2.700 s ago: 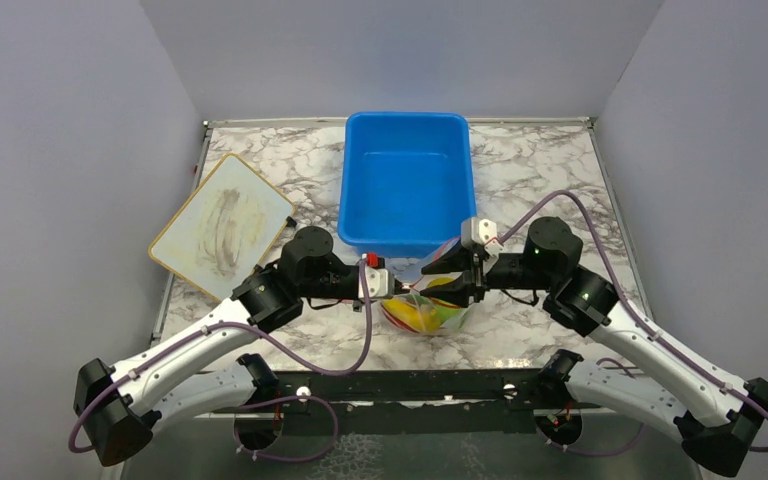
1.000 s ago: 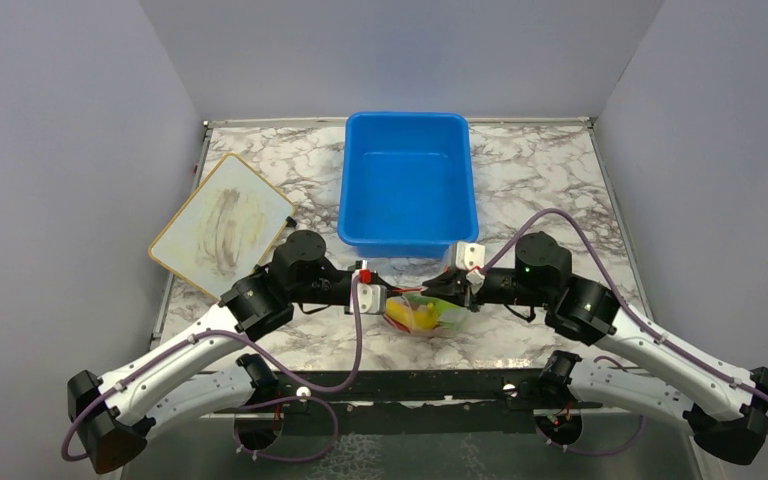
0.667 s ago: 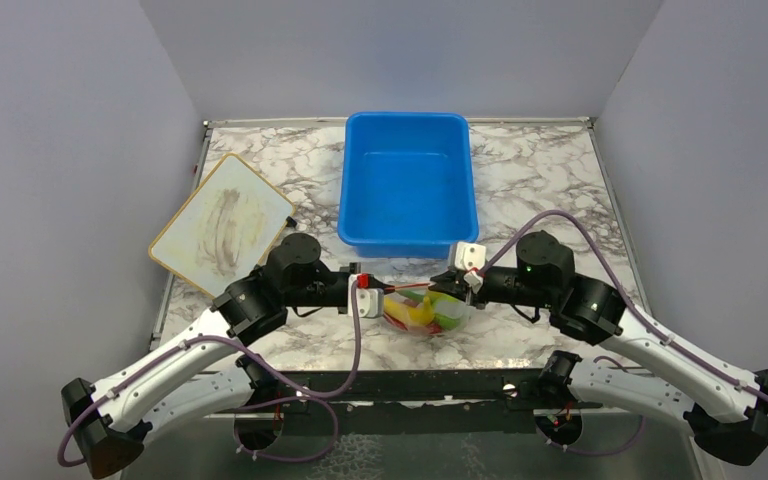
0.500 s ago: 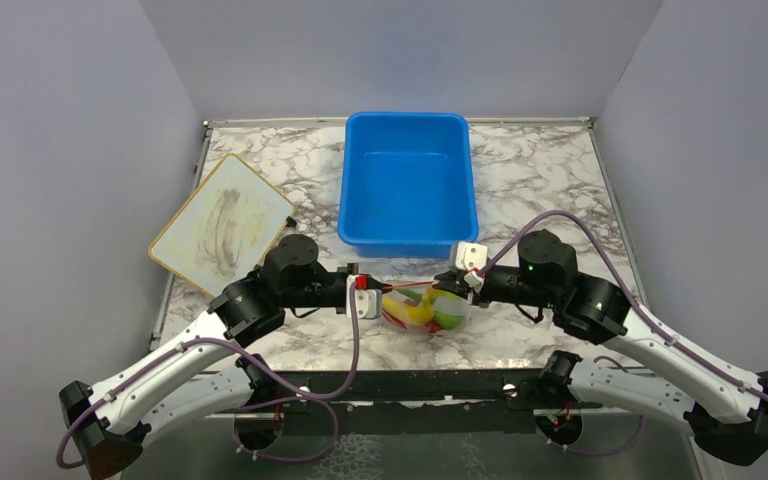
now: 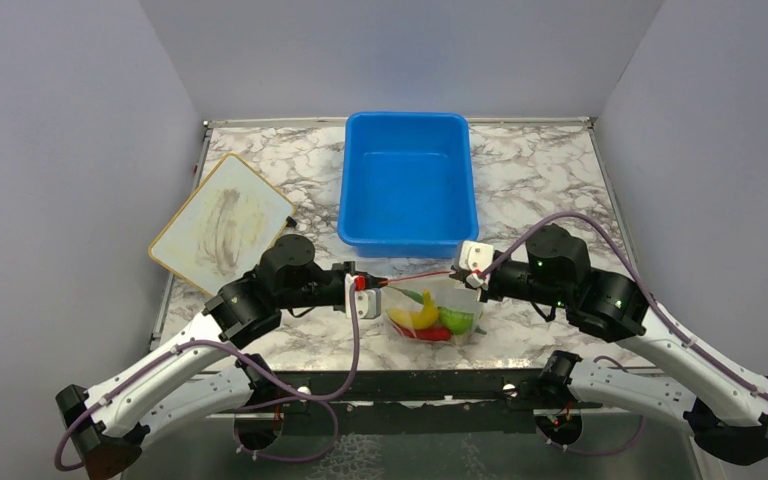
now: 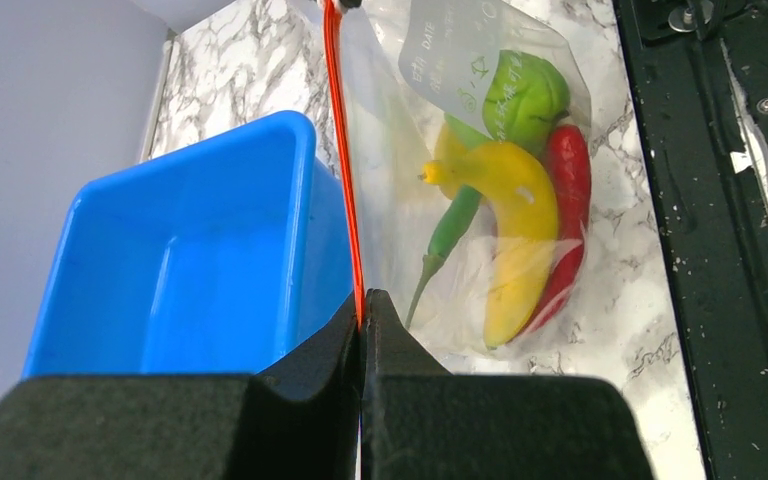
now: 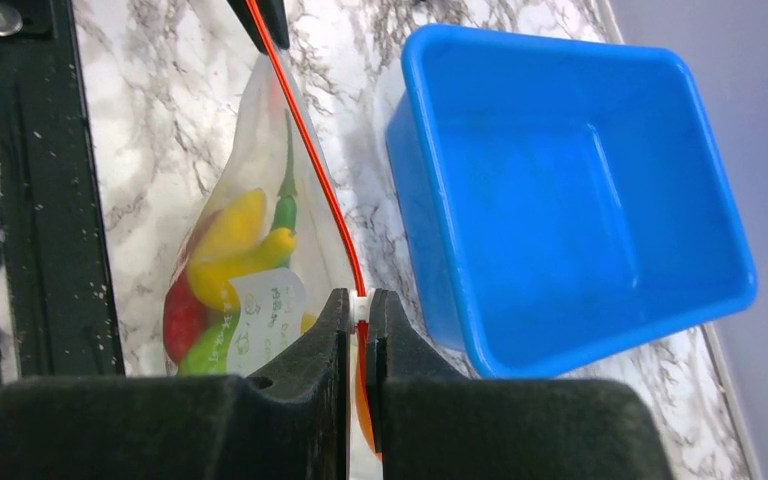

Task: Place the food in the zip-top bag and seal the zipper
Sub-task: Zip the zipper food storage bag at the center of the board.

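Bag of food held at both ends
Left jaws and right jaws each pinch the orange zipper.

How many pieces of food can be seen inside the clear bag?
4 for sure: the yellow banana in the middle, the red chili beside it, the green fruit behind the label, the green chili toward the zipper. A yellow patch behind may be a fifth.

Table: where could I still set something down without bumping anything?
Bare marble lies right of the blue tub, toward the right wall, and in the far-left corner between tub and board. In front of the tub it is crowded: the left tool and right tool hold the bag stretched there.
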You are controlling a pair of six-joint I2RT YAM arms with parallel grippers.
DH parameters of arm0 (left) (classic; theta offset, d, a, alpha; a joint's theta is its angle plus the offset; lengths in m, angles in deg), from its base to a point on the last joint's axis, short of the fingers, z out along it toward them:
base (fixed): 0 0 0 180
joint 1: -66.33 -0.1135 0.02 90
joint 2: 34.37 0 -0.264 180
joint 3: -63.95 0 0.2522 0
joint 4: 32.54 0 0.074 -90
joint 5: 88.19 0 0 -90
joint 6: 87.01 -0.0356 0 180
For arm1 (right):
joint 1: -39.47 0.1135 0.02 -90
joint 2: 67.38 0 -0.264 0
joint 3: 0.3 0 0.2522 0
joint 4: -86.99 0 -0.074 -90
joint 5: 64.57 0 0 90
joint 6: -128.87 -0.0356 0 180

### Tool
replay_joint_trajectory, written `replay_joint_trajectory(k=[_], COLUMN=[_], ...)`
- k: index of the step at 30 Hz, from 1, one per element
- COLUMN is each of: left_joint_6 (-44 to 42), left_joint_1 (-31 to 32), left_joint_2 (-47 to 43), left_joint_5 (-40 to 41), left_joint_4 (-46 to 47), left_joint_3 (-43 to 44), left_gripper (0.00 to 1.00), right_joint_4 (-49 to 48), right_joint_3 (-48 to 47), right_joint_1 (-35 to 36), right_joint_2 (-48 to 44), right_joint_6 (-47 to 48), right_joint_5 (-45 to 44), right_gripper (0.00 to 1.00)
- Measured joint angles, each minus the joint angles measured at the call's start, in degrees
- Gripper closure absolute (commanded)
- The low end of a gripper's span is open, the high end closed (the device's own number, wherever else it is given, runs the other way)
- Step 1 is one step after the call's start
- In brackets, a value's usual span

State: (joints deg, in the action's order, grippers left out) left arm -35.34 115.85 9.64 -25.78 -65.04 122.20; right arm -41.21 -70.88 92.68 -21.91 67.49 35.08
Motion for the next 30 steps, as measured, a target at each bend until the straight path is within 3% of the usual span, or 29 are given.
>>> replay_joint_trajectory(k=[30], left_joint_6=[-3.2], left_joint_1=[0.0], left_joint_2=[-1.7], left_joint_5=[7.6], left_joint_4=[-4.9], left_joint_3=[2.0], left_gripper=[1.0], right_joint_4=[13.6], right_joint_3=[-7.4], right_joint_1=[0.0], right_joint_2=[-2.1], right_joint_6=[3.0], right_joint_5=[-14.6], right_gripper=[0.99])
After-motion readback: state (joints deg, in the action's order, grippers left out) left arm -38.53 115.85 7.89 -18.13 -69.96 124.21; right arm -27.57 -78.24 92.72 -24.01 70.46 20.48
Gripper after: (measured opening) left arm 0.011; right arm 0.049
